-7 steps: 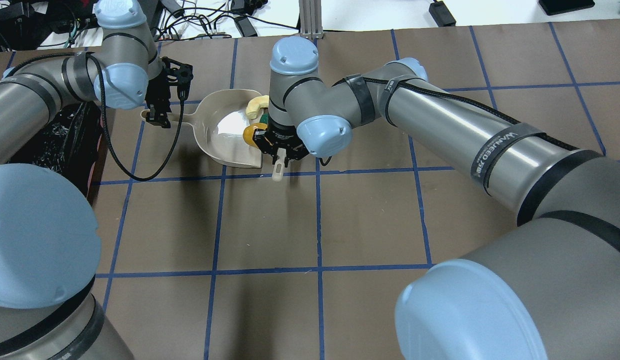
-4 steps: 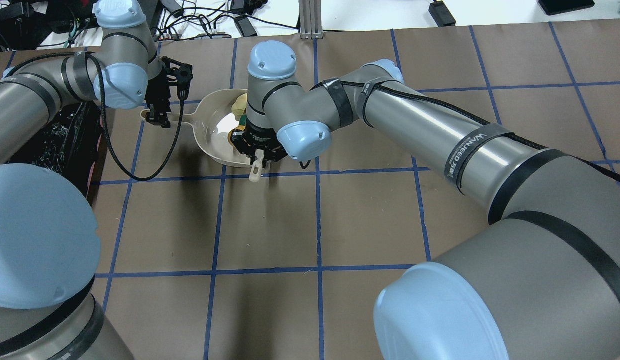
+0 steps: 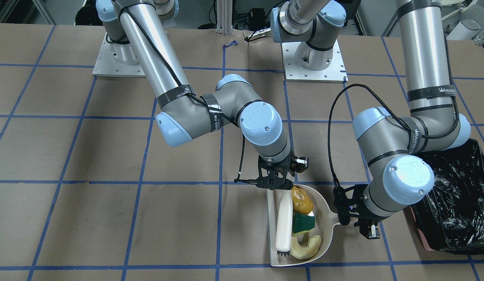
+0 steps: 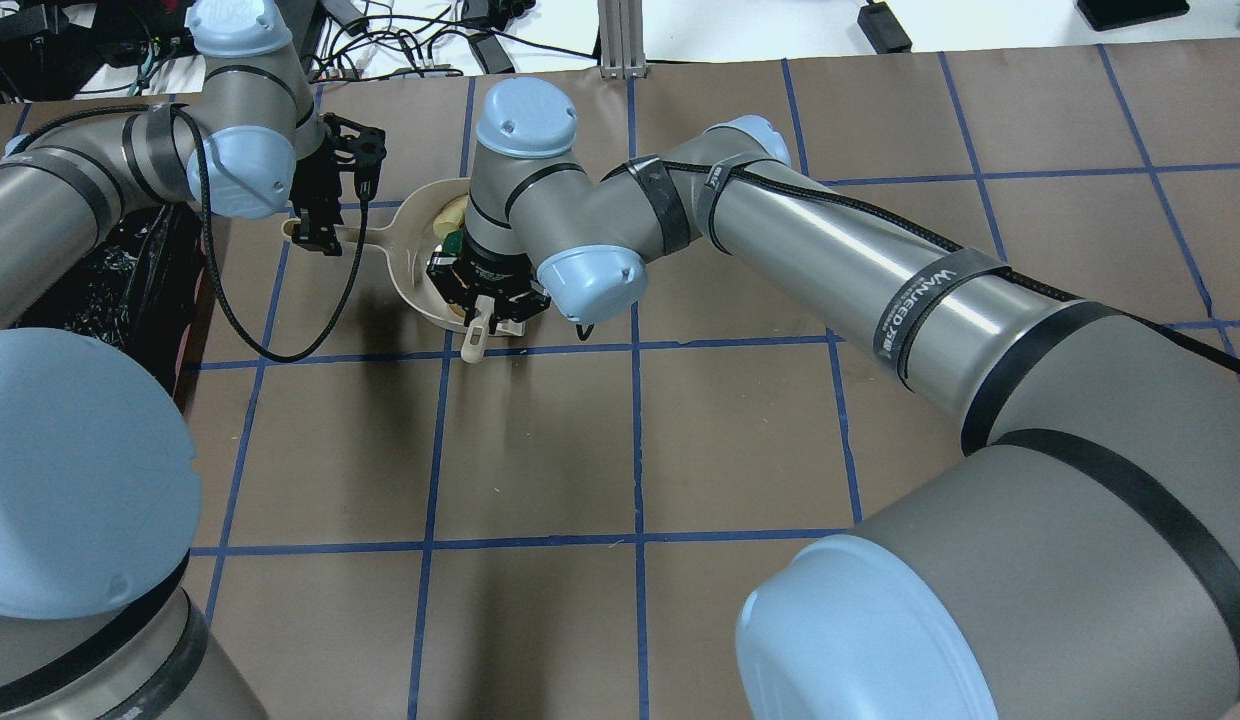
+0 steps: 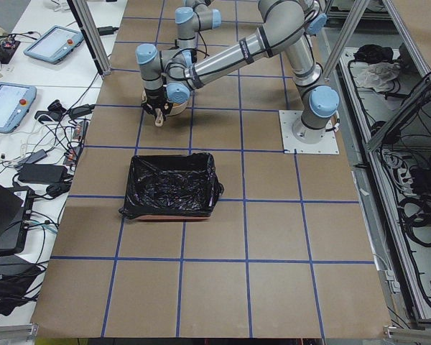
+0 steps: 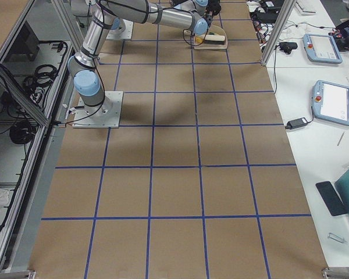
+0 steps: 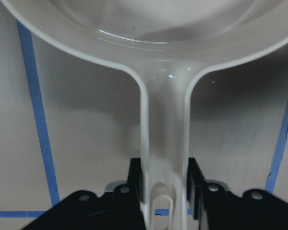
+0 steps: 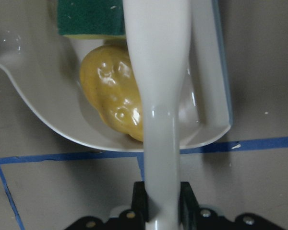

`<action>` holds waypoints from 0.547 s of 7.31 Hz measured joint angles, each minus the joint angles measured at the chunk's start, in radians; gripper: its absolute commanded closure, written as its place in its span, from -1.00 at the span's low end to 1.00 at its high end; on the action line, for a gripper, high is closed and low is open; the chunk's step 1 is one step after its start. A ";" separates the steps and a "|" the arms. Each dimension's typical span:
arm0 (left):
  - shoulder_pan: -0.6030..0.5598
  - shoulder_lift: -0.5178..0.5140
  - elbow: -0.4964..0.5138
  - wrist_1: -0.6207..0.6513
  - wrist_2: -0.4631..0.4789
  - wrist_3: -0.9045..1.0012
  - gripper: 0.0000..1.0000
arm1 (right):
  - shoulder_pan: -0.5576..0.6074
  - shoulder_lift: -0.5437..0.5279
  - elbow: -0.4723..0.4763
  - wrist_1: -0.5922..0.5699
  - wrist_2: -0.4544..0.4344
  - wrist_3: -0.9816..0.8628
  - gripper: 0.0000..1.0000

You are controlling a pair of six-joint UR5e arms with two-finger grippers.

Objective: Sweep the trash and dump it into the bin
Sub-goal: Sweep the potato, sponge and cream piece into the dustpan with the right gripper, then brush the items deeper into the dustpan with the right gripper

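The potato-shaped lump, sponge and melon slice lie inside the dustpan, between the brush and the dustpan's handle side. The overhead view hides most of them. The right gripper clamps the brush, and the left gripper clamps the dustpan's handle.

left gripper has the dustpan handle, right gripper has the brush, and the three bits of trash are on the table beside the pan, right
Only the last part is wrong. The front-facing view shows the potato-shaped lump, the sponge and the melon slice inside the dustpan, beside the brush, not on the table. The left gripper holds the dustpan handle, the right gripper the brush.
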 measured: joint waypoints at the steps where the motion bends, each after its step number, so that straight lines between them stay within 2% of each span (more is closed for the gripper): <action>1: 0.000 0.001 0.000 0.000 -0.001 0.002 0.64 | 0.009 0.006 -0.006 -0.019 0.005 0.020 1.00; 4: 0.000 0.001 0.000 0.000 -0.002 0.005 0.64 | 0.004 -0.018 -0.025 -0.015 -0.003 0.035 1.00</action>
